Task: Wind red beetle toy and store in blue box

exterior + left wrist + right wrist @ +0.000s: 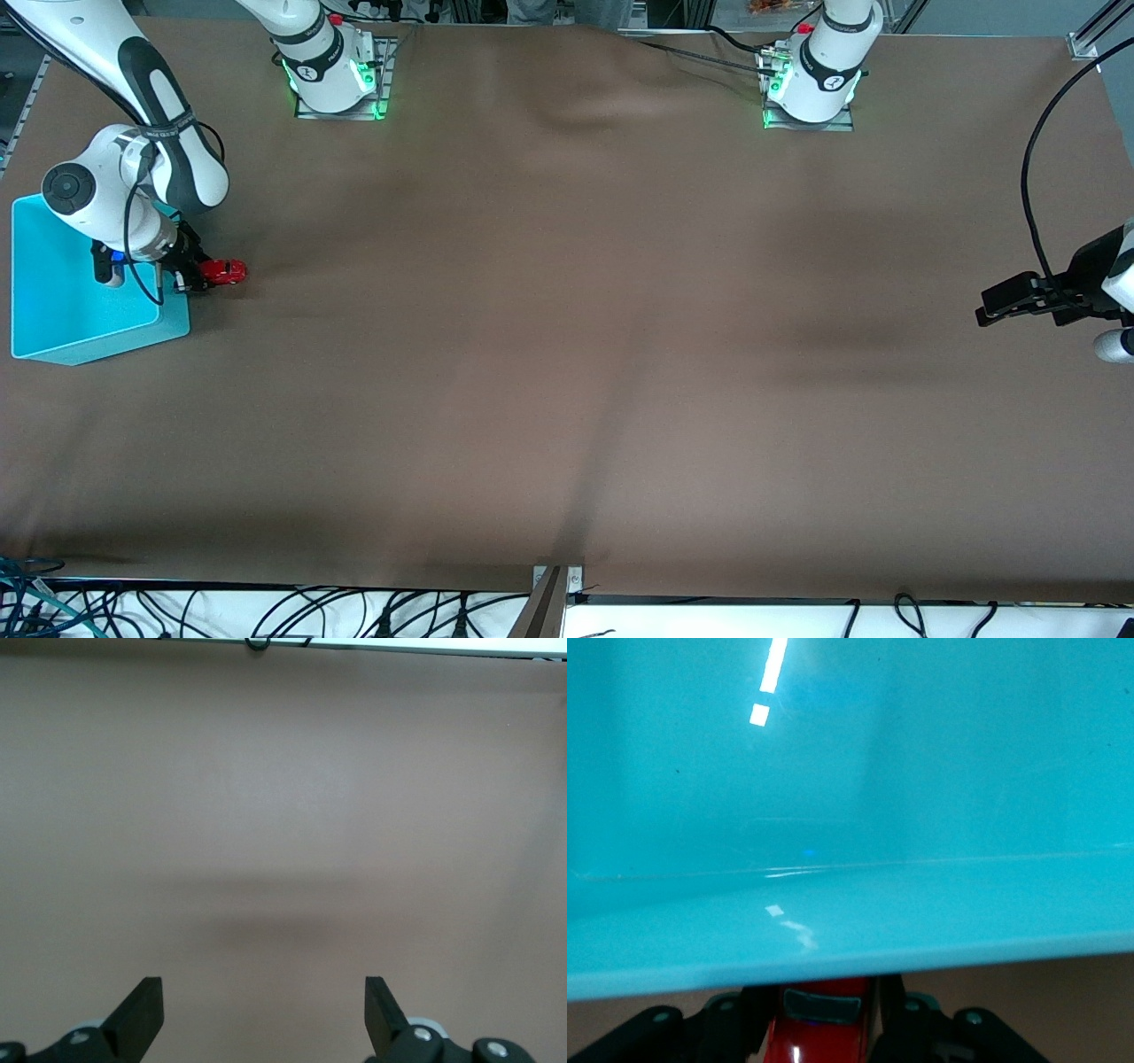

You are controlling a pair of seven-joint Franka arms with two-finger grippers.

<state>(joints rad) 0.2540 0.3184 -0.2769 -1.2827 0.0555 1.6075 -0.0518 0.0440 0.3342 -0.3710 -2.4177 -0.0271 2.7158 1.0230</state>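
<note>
The red beetle toy (227, 270) is held in my right gripper (205, 276), whose fingers are shut on its sides. It sits right beside the blue box (53, 306), at the wall toward the left arm's end of the table. In the right wrist view the toy (824, 1028) shows between the dark fingers (740, 1019), just outside the box's rim (850, 952), with the box's smooth inside past it. I cannot tell whether the toy touches the table. My left gripper (1005, 303) waits open and empty over the table's edge at the left arm's end, its fingertips (142, 1010) wide apart.
The brown cloth covers the table (567, 354), with slight wrinkles near the arm bases. Cables lie along the table's edge nearest the front camera (266, 611). A black cable (1036, 151) hangs above the left gripper.
</note>
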